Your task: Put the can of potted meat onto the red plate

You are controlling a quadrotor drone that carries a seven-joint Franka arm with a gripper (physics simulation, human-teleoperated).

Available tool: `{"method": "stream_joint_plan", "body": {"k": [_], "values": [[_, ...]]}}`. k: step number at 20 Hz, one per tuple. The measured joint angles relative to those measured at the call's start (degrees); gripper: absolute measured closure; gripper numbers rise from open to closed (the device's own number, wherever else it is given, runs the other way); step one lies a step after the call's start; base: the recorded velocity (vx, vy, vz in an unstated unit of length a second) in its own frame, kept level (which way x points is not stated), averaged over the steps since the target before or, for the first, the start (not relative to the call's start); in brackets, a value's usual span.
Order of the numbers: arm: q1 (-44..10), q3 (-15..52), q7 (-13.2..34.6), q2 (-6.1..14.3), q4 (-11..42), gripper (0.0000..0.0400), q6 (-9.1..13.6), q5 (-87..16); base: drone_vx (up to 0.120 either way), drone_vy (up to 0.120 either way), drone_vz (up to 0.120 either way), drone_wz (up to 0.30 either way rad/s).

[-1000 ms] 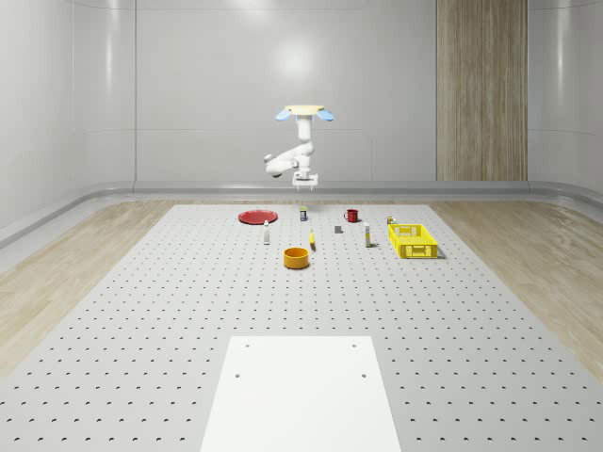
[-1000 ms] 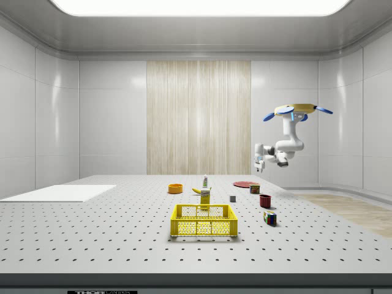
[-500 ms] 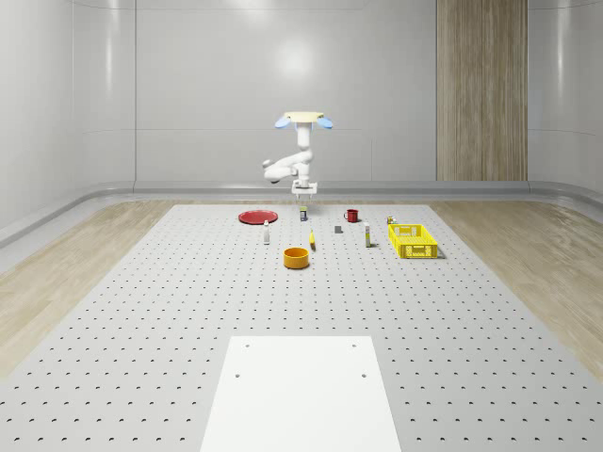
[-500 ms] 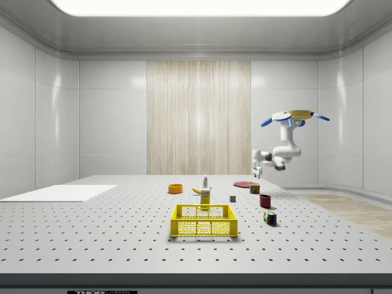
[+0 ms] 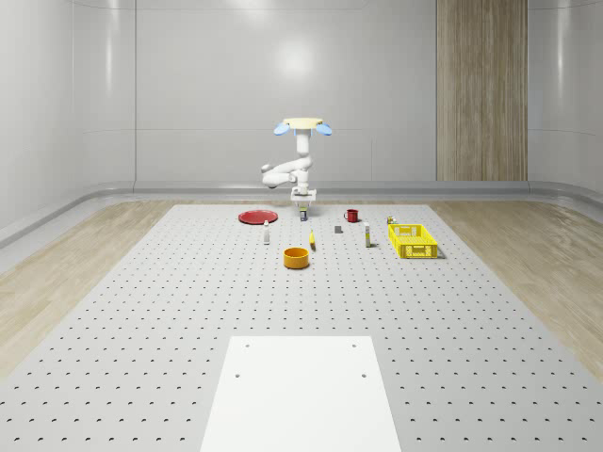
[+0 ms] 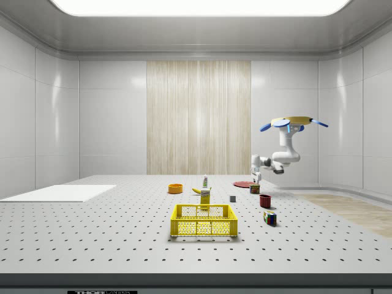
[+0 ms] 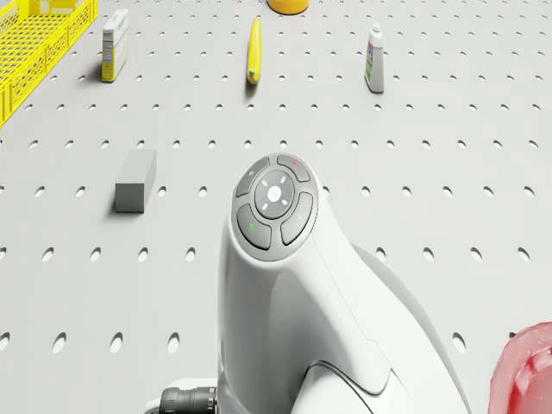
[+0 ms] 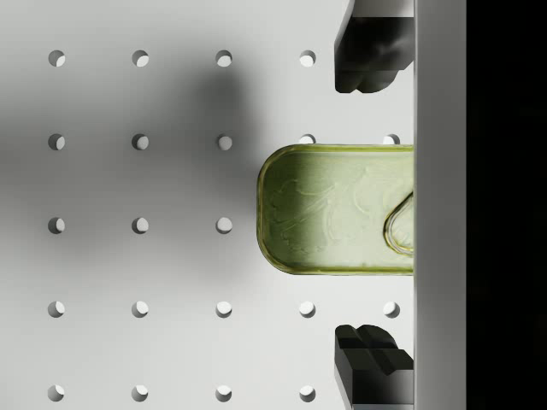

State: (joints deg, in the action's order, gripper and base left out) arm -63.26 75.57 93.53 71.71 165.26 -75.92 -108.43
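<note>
The potted meat can (image 5: pixel 302 215) stands on the perforated table at the far middle, just to the whole-scene view's right of the red plate (image 5: pixel 256 217). The drone (image 5: pixel 302 124) hovers over the can, its arm bent downward. My gripper (image 5: pixel 302 201) hangs just above the can. In the wrist view the can's green lid (image 8: pixel 338 209) lies between the two dark fingertips (image 8: pixel 367 51), which stand open and apart from its sides. The side view shows the gripper (image 6: pixel 255 178) directly over the can (image 6: pixel 254 188), with the plate (image 6: pixel 242 184) behind it. The plate's rim (image 7: pixel 526 371) appears in the drone view.
Near the can lie a red mug (image 5: pixel 351 216), a grey block (image 7: pixel 135 179), a banana (image 7: pixel 254 50), a small bottle (image 7: pixel 373 59) and an orange bowl (image 5: pixel 297 257). A yellow basket (image 5: pixel 413 240) stands toward the whole-scene view's right. A white panel (image 5: pixel 300 391) covers the near table.
The drone and arm have come down, and the gripper has dropped from well above the table to just over the can.
</note>
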Motion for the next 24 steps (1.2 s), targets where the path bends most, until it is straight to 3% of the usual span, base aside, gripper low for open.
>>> {"method": "stream_joint_plan", "body": {"k": [5, 15, 19, 24], "values": [[-0.2, -0.5, 0.2, 1.4, -0.2, 0.0, -1.5, -0.2, 0.04, 0.0, 0.0, 0.0], [-0.3, -7.6, -0.4, 4.6, -1.8, 0.0, -7.0, -6.2, 0.0, 0.0, 0.0, 0.0], [-0.5, -8.8, -0.4, 5.2, -2.3, 0.009, -8.1, -7.3, 0.0, 0.0, 0.0, 0.0], [-0.8, -9.4, -0.3, 5.8, -2.6, 0.0121, -8.9, -7.8, 0.0, 0.0, 0.0, 0.0]]}}
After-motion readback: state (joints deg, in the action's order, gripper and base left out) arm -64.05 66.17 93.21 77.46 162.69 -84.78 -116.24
